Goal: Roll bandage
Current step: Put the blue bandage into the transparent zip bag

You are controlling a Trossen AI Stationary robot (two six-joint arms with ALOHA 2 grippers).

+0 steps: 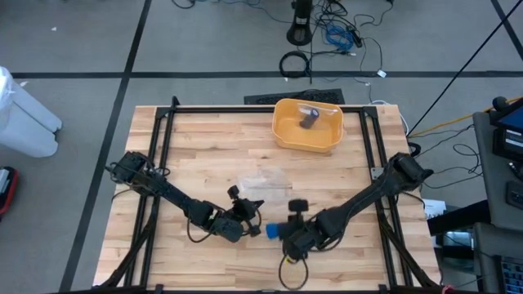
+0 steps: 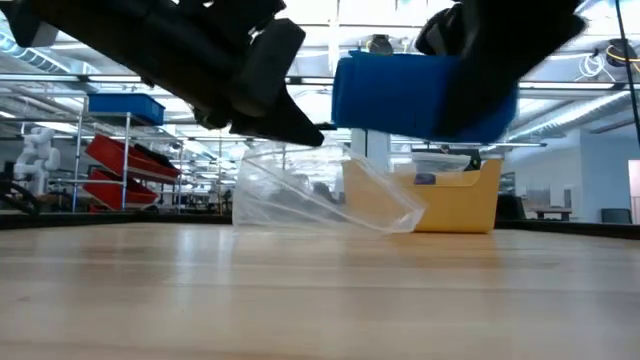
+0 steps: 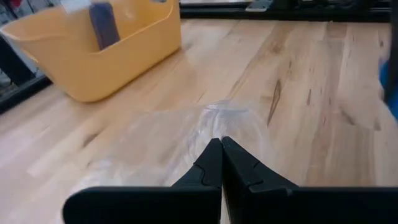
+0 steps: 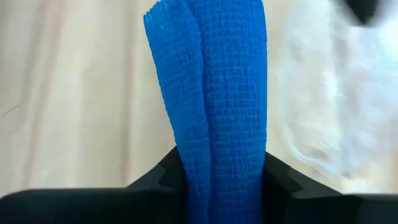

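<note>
A blue bandage (image 4: 214, 93), flattened into several layers, is held by my right gripper (image 4: 217, 171) above the table near its front middle; it also shows in the high view (image 1: 273, 231) and the low view (image 2: 420, 95). My left gripper (image 3: 221, 152) is shut and empty just left of the bandage, above a clear plastic bag (image 3: 168, 140) lying on the table. In the low view the left gripper's tip (image 2: 310, 130) points toward the bandage. A yellow basket (image 1: 308, 135) with a dark roll (image 1: 310, 119) inside stands at the far middle. My right gripper pinches the blue bandage between its two fingers, one on each flat side (image 4: 186, 168), over several layers. The fingers come from the table's right, pointing mostly down. The bandage sticks out past the fingertips and is lifted clear of the table (image 2: 420, 125).
The clear plastic bag (image 1: 263, 180) lies between the grippers and the yellow basket (image 2: 455, 200). Black frame rails (image 1: 159, 155) run along the table's left, right and far sides. Bare wood lies at the front (image 2: 300, 290).
</note>
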